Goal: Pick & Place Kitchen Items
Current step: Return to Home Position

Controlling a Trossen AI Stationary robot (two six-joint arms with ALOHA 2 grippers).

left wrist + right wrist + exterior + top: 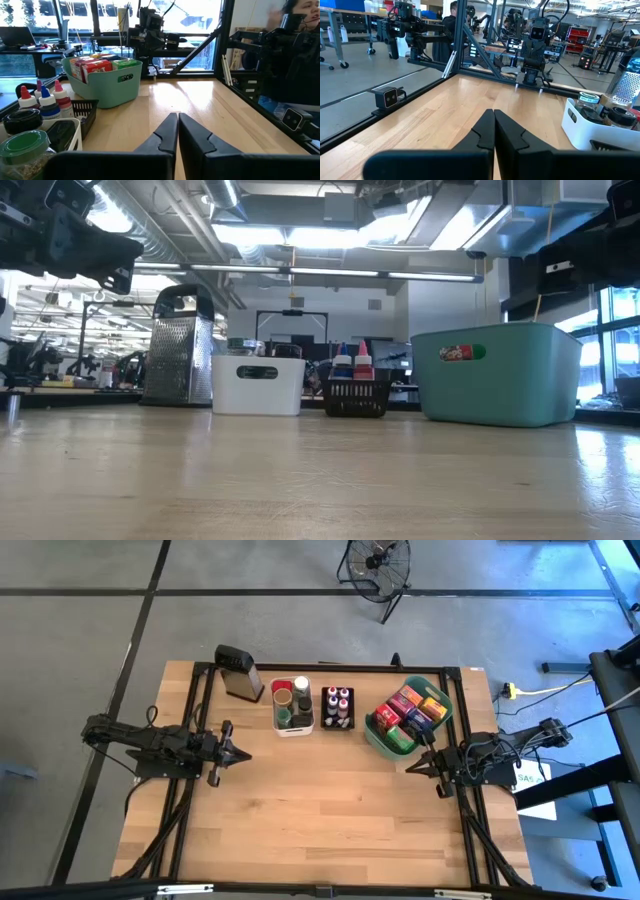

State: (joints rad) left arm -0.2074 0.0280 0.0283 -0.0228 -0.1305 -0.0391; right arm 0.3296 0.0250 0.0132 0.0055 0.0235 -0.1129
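A wooden table (320, 810) is pictured from above, with the kitchen items (410, 710) gathered in three containers along its far edge and the rest of the boards bare.

The left gripper (240, 752) is held over the table's left side, pointed toward the centre. Its fingers (165, 132) are pressed together with nothing between them. The right gripper (410, 766) is held over the right side, facing the left one and near the basket's edge. Its fingers (482, 130) are likewise pressed together and hold nothing.

The teal basket (372, 740), the largest container, is set at the right. It is packed with upright boxes (95, 67) in red, orange, yellow and green, whose tops show above its rim.

A metal grater (240, 672) with a black handle stands at the left end of the row, just beside the bin.

The white bin (258, 385) is placed left of centre and holds round jars (284, 695), one with a green lid, one tan, others with white, red and black lids.

Between bin and basket sits the small black tray (355, 402), filled with little white bottles (50, 102) capped in red and blue.
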